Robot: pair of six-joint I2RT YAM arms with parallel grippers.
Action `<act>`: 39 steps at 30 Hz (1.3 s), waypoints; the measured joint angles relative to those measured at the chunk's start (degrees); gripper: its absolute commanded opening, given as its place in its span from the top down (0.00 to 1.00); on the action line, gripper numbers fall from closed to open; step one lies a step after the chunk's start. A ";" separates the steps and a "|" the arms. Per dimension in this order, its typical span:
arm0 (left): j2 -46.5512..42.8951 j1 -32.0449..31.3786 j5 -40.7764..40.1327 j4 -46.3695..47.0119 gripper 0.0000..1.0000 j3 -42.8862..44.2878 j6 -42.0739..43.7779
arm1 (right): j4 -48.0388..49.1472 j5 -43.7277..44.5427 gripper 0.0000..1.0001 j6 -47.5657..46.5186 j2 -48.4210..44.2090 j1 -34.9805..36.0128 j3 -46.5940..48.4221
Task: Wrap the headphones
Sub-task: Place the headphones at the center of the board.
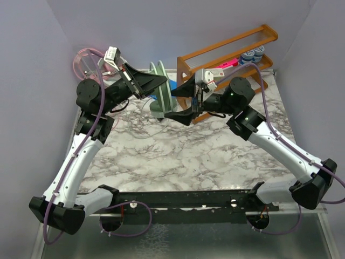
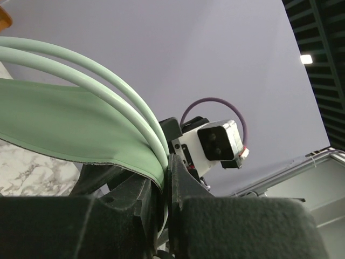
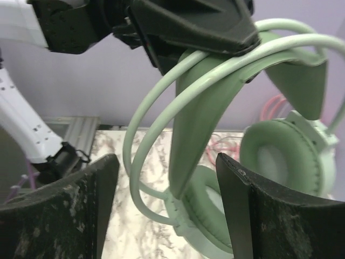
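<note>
The mint green headphones [image 1: 160, 100] hang above the back of the table. My left gripper [image 1: 153, 82] is shut on the top of their headband [image 2: 64, 124], with the two thin green wire arches pinched in the jaws [image 2: 168, 162]. In the right wrist view the headband [image 3: 199, 118] hangs down between my right gripper's fingers [image 3: 70, 210], which stand wide apart and touch nothing. My right gripper [image 3: 167, 159] is open around the band, just above the ear cups [image 3: 285, 151]. The green cable lies loose on the table.
Pink headphones [image 1: 86, 62] with a coiled pink cable lie at the back left corner. A wooden rack [image 1: 226, 59] holding small items stands at the back right. The marble table top [image 1: 183, 156] lies below, and purple walls close it in.
</note>
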 measured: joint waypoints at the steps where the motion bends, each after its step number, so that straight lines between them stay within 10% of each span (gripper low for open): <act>1: 0.04 -0.04 0.22 0.48 0.98 -0.07 -0.48 | 0.00 -0.92 0.37 0.28 0.24 0.00 0.00; 5: 0.31 -0.11 0.92 2.82 0.91 -0.70 -2.67 | 0.33 -3.80 0.67 1.84 0.66 0.02 -0.37; 10: 1.27 -0.09 1.92 5.29 0.32 -2.54 -4.72 | 1.38 -4.48 0.96 4.42 0.48 -0.09 -1.16; 15: 2.19 -0.11 2.67 6.99 0.01 -3.54 -4.90 | -1.36 -3.50 0.99 7.10 0.28 -0.04 -1.18; 39: -3.30 -0.68 -2.19 -26.88 0.01 -12.52 24.70 | -33.14 18.47 0.99 1.86 -3.85 0.39 -4.92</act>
